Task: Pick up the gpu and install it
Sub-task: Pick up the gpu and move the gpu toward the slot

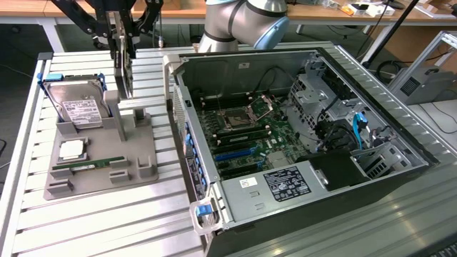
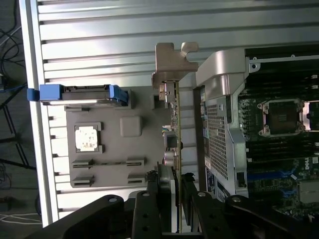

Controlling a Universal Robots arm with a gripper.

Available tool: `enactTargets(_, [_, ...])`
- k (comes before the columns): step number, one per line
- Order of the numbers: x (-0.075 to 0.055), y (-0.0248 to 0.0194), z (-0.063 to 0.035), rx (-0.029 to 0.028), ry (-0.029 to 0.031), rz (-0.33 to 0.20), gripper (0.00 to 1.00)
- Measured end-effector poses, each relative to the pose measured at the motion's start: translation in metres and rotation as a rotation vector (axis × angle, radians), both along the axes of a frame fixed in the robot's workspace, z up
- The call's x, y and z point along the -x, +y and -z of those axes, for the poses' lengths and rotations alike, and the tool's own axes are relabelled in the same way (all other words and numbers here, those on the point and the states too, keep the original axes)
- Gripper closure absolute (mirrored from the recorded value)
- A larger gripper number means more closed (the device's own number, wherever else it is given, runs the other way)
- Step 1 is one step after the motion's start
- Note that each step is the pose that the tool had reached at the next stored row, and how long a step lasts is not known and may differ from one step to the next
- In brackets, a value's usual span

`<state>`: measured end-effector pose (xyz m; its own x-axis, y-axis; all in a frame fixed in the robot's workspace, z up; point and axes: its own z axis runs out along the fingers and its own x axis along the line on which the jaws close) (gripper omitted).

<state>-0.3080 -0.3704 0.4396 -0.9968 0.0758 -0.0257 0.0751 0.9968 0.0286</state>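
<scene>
The gpu [image 1: 126, 64] is a thin dark card seen edge-on, standing upright over the grey parts stand [image 1: 100, 176] at the exterior view's left. My gripper [image 1: 123, 35] comes down from above and is shut on the card's upper part. The card's lower end sits at the top of the stand's upright post; I cannot tell whether it is clear of it. In the wrist view the gpu [image 2: 177, 144] runs as a narrow strip from between my fingers [image 2: 160, 199] to its silvery metal bracket [image 2: 172, 64]. My gripper [image 2: 177, 186] clamps it from both sides.
The open computer case [image 1: 179, 101] lies right of the stand, with its motherboard [image 1: 243, 128] exposed. On the stand are a hard drive [image 1: 80, 110] with blue rails, a square chip [image 1: 71, 150] and a green memory stick [image 1: 89, 165]. Slatted table [image 1: 107, 225] all around.
</scene>
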Motion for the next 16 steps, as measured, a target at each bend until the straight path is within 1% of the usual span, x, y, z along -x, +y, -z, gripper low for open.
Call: enactTargets(16, [0.0000,0.0000,-0.0084,0.0000,0.0000,0.000,0.70])
